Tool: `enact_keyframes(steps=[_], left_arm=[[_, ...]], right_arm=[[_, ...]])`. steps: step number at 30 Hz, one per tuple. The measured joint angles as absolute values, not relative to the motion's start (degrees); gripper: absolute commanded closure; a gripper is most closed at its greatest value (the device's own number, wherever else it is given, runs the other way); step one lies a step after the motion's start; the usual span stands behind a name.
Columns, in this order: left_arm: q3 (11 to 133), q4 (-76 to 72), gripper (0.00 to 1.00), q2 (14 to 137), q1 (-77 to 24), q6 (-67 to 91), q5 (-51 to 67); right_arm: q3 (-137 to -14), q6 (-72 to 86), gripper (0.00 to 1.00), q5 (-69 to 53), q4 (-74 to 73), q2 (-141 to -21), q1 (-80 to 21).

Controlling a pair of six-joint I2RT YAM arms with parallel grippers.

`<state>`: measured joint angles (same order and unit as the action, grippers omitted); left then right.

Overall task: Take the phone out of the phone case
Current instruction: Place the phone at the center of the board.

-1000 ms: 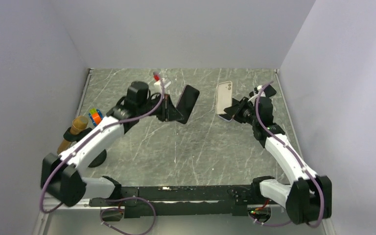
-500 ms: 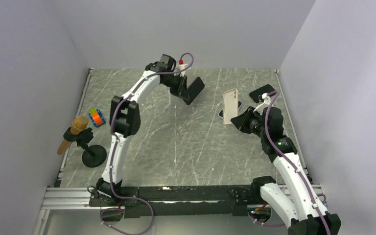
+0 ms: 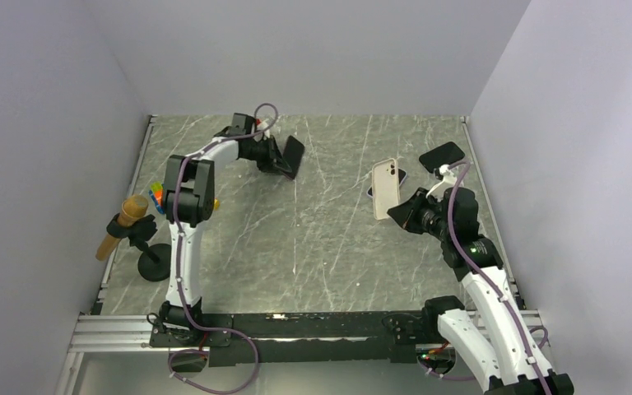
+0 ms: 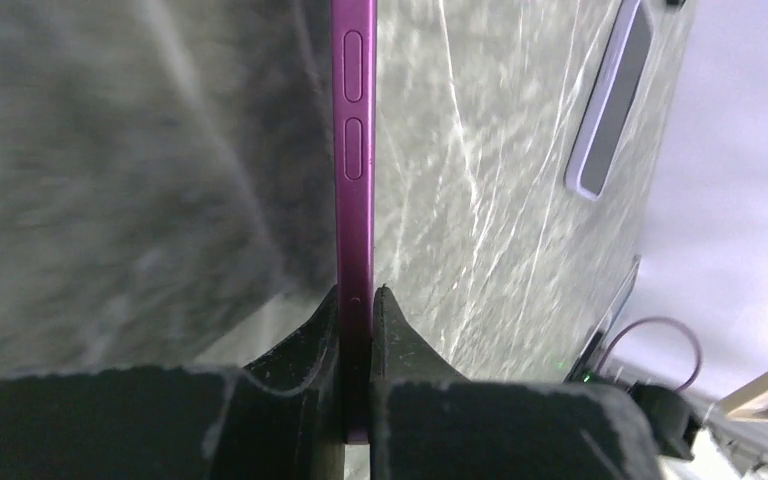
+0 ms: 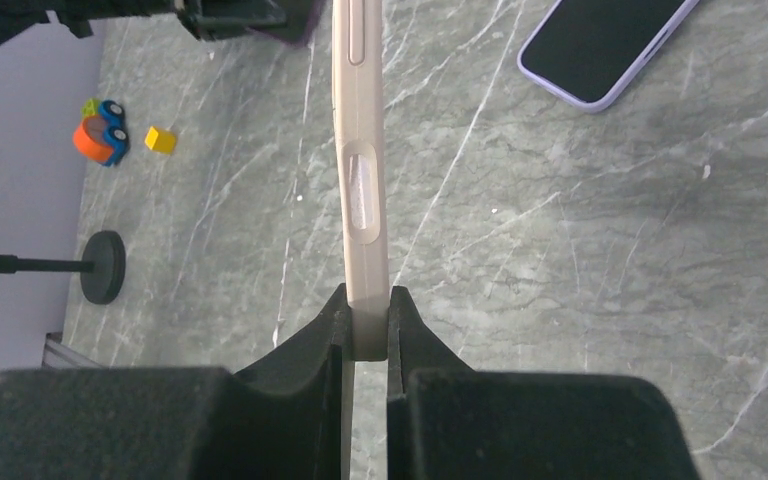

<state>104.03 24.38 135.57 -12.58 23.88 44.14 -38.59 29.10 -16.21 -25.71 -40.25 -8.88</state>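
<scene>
Finding 1, holding. The left gripper [image 4: 357,300] has its fingers pressed onto the flat faces of the phone [image 4: 353,150], pinching one end so that the purple edge with its two side buttons runs straight out from the jaws. The right gripper [image 5: 367,300] pinches the beige phone case [image 5: 360,150] the same way, by one end; both jaws are narrowed to the thickness of the slab they hold.

Finding 2, placing. In the top view the phone is held at about 11 o'clock and the case at about 2 o'clock, well apart; in my judgement the two are held apart to show the separation done. Whether the case is fully empty cannot be told.

Finding 3, views. The wrist views alone show the purple colour, the buttons and the grip on the faces; from above the phone reads only as a dark slab. The top view alone shows the case's broad face with its camera opening, and a dark slab partly hidden behind it. The right wrist view shows a second phone [image 5: 605,45] lying flat, a toy car [image 5: 100,128] and a yellow block [image 5: 160,139] at about 10 o'clock. The left half of the left wrist view is blurred.
</scene>
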Motion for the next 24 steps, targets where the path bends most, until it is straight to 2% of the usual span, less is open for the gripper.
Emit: enact_keyframes(steps=[5,10,18,21,24], left_arm=[[103.0,19.2,1.00,134.9,-7.9,30.2,43.6],[112.0,23.4,0.99,139.3,-5.8,29.3,43.7],[113.4,29.2,0.88,139.7,-6.8,25.5,42.4],[113.4,29.8,0.66,139.7,-6.8,25.0,41.6],[112.9,29.3,0.32,139.6,-6.7,24.9,41.3]], right_arm=[[-37.5,29.6,1.00,-17.2,-25.7,-40.9,-8.9],[-37.5,29.9,1.00,-17.2,-25.6,-41.0,-8.9],[-37.5,30.7,1.00,-17.9,-24.9,-41.9,-8.9],[-37.3,30.9,1.00,-18.3,-24.8,-42.0,-8.9],[-37.3,31.2,1.00,-18.5,-24.8,-42.0,-8.9]])
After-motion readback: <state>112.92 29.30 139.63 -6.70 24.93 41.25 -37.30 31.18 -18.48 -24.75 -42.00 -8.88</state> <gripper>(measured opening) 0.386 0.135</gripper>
